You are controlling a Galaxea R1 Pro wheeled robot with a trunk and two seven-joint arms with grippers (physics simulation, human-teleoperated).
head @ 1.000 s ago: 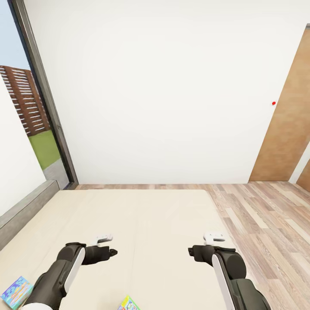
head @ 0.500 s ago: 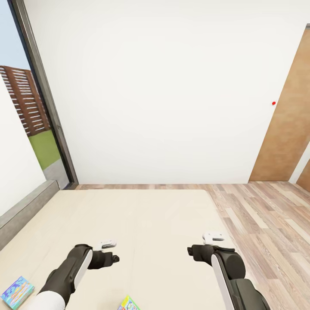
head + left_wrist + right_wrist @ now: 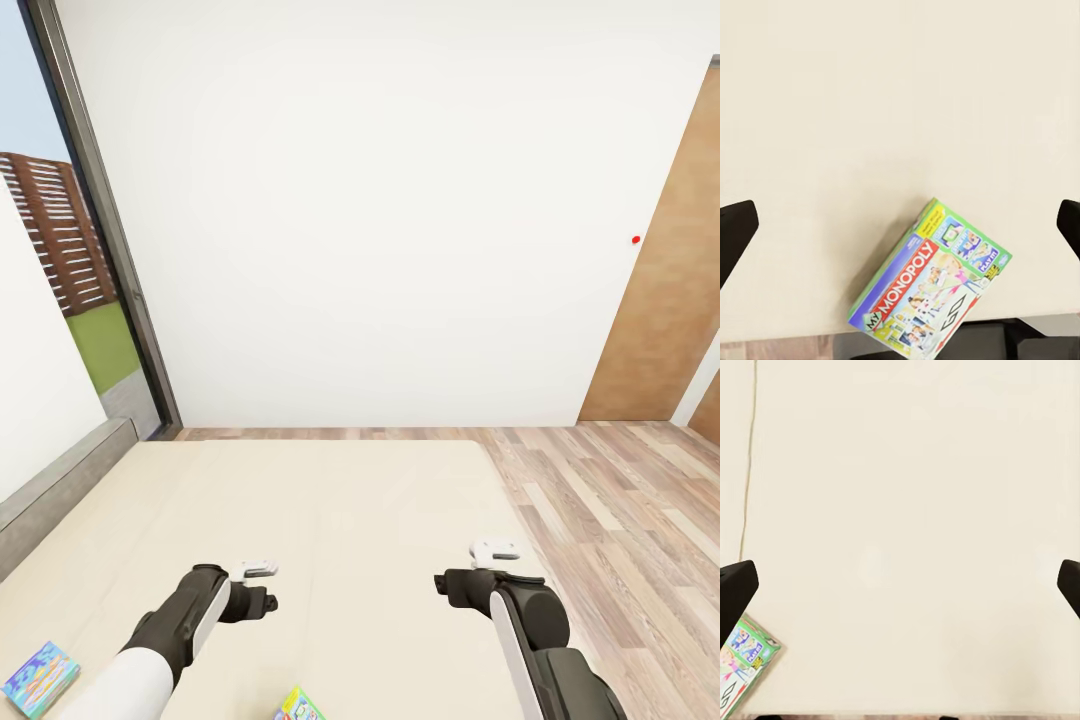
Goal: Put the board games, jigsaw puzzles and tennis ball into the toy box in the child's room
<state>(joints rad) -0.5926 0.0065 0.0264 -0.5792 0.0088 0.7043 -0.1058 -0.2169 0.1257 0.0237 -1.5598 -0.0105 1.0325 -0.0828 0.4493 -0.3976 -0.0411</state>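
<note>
Both grippers hang above the cream bed (image 3: 330, 520) with their fingers spread wide and nothing between them: the left gripper (image 3: 268, 603) over the near left part of the mattress, the right gripper (image 3: 440, 583) over the near right part, well apart from each other. Left wrist view: the two dark fingertips (image 3: 736, 232) stand at opposite edges of the frame, and between them lies the Monopoly board game (image 3: 934, 283), flat on the bed at its near edge and turned at an angle (green border, red title band). Head view: the same box (image 3: 298, 706) shows as a corner at the lower frame edge, nearer the robot than either gripper. Right wrist view: a corner of it (image 3: 742, 660) appears beside one fingertip (image 3: 736, 589). A second board game (image 3: 40, 678), blue and multicoloured, lies on the bed at the far left, to the left of the left arm. Behind the bed stand a white wall (image 3: 380, 220), a wood floor (image 3: 620, 500), a brown door (image 3: 670, 290) and a tall window (image 3: 60, 240).
</note>
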